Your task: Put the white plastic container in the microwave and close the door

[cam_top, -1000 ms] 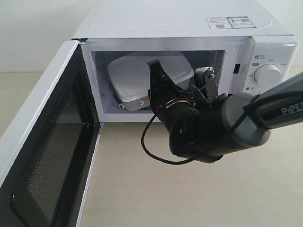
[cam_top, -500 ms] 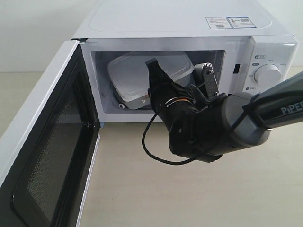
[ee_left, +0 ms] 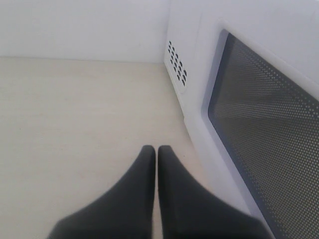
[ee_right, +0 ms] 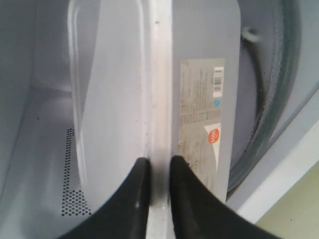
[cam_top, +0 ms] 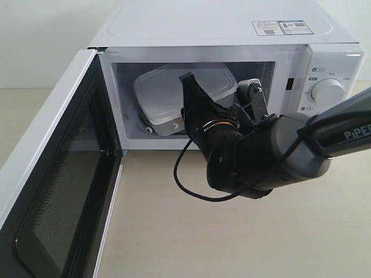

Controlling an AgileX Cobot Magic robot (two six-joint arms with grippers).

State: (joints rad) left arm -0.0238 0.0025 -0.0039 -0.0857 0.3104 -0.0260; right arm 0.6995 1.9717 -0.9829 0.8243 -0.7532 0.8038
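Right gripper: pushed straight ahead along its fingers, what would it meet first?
The white plastic container; its rim sits inside the right gripper, so contact would likely come at once.

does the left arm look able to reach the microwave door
Probably yes: the left gripper, shut, sits beside the open door with only bare table between. The right gripper holds the container inside, so closing must wait.

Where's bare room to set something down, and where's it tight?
Free: table between the open door and the right arm; table outside the door too. Crowded: microwave cavity, filled by the tilted white plastic container and right gripper.
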